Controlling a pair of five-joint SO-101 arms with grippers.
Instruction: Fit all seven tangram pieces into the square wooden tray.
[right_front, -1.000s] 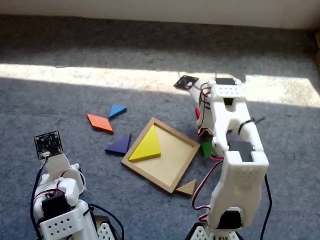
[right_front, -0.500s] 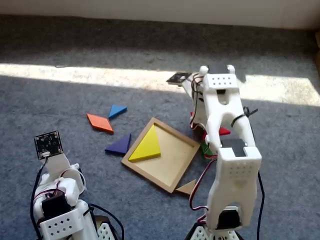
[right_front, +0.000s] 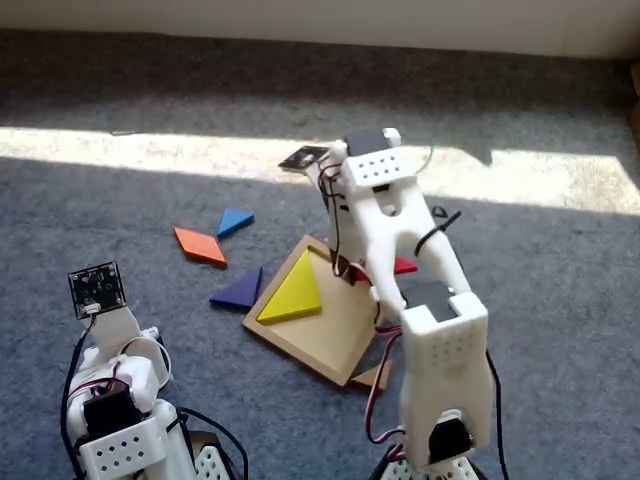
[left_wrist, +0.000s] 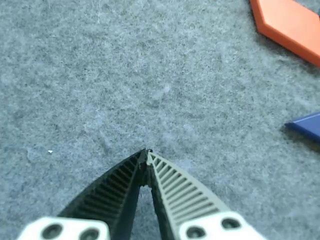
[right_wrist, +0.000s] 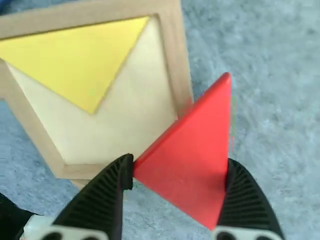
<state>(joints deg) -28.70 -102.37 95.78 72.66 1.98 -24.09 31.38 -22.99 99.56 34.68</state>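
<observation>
Red triangle (right_wrist: 192, 152) in right fingers (right_wrist: 100, 200) overhangs tray rim (right_wrist: 175, 60).

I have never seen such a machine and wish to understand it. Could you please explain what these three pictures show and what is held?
These are two white robot arms, each ending in a two-fingered gripper. One picture looks down from above; the other two come from cameras on the arms' wrists. On the grey carpet lie a square wooden tray with a yellow triangle in it, and, outside it, an orange parallelogram, a blue triangle, a dark blue triangle and a tan triangle. The right gripper holds a red triangle near the tray's rim. The left gripper is shut, holding nothing.
</observation>
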